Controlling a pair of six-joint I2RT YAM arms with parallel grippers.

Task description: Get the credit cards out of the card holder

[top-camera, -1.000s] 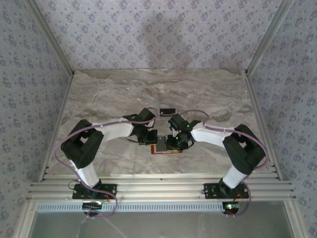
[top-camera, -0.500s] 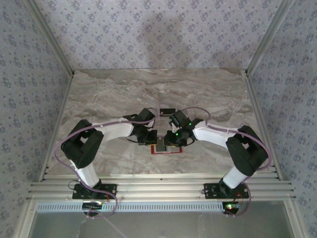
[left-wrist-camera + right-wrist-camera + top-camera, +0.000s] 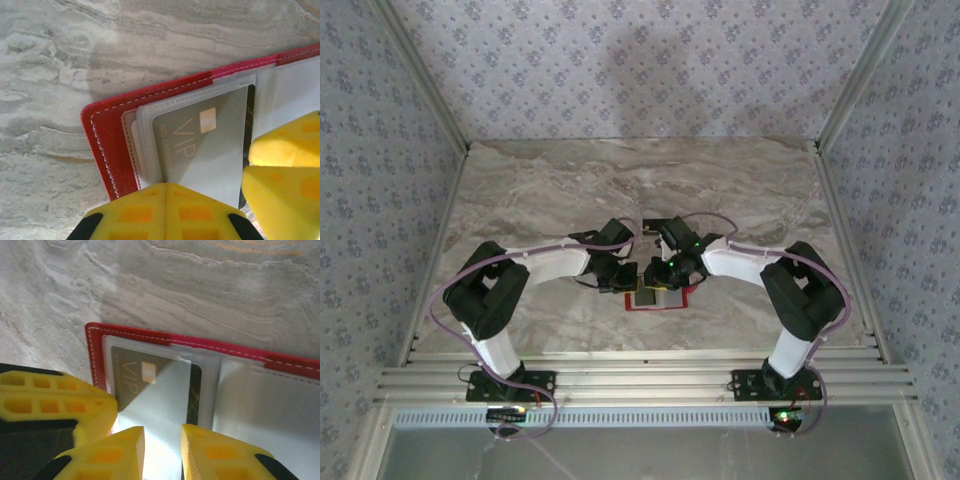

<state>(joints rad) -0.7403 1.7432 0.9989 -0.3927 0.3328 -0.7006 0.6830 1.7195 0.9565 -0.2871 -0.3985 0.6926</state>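
Note:
The red card holder (image 3: pixel 660 303) lies open on the marble table. Its clear sleeves (image 3: pixel 145 145) hold a dark credit card (image 3: pixel 205 145) marked VIP, with a gold chip, and glare whitens much of its face (image 3: pixel 165 390). My left gripper (image 3: pixel 165 192) is shut, its yellow tips pressed down at the sleeves' near edge beside the card. In the top view it (image 3: pixel 626 279) sits at the holder's left end. My right gripper (image 3: pixel 162 450) hovers nearly shut over the card's near end. It (image 3: pixel 663 274) is over the holder's middle.
The yellow fingers (image 3: pixel 285 170) of the right gripper crowd the left wrist view on the right. The left gripper's fingers (image 3: pixel 50 400) cover the holder's left edge in the right wrist view. Bare marble (image 3: pixel 570 190) stretches behind both arms, and patterned walls close in the table.
My right gripper has swung left and inward over the open holder, coming close to the left gripper. The left arm and the holder have stayed put.

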